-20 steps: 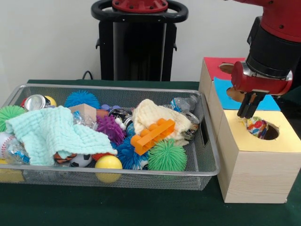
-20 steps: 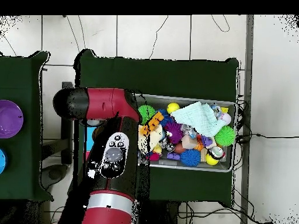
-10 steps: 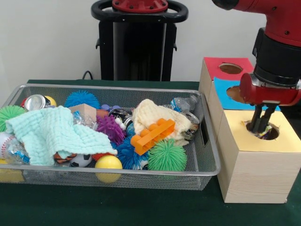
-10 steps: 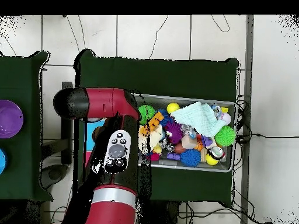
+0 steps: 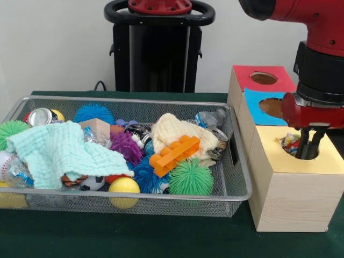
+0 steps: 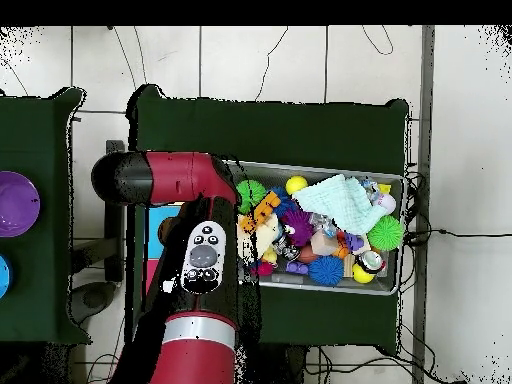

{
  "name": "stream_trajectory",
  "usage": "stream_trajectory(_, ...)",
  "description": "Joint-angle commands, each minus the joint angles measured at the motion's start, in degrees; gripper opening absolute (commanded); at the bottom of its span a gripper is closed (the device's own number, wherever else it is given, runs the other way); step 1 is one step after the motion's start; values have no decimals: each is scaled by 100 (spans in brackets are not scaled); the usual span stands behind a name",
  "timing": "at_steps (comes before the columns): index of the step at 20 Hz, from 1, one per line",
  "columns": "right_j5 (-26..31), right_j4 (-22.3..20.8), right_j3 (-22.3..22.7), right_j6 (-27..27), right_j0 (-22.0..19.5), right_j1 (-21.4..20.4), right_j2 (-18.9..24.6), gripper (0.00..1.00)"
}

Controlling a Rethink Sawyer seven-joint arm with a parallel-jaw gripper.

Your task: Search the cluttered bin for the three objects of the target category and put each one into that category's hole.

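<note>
The robot arm (image 5: 317,32) is shiny red with fat black rings at its joints. Near the bottom is a red block, and two thin black fingers (image 5: 307,144) stick out under it. Seen from above, the arm (image 6: 190,290) has a silver band and a black patch with small white buttons.

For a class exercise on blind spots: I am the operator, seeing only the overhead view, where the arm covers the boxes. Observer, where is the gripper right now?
Observer: The gripper reaches down into the hole of the yellow-topped box.
Operator: Is anything in that hole?
Observer: Yes, a crumpled multicoloured thing shows at the hole's left edge, beside the gripper.
Operator: And the other boxes?
Observer: The blue-topped box and red-topped box stand in line behind it.
</note>
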Motion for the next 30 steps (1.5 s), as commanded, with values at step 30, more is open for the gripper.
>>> stream_trajectory(30, 343, -201, 545, 921, 180, 308, -108, 0)
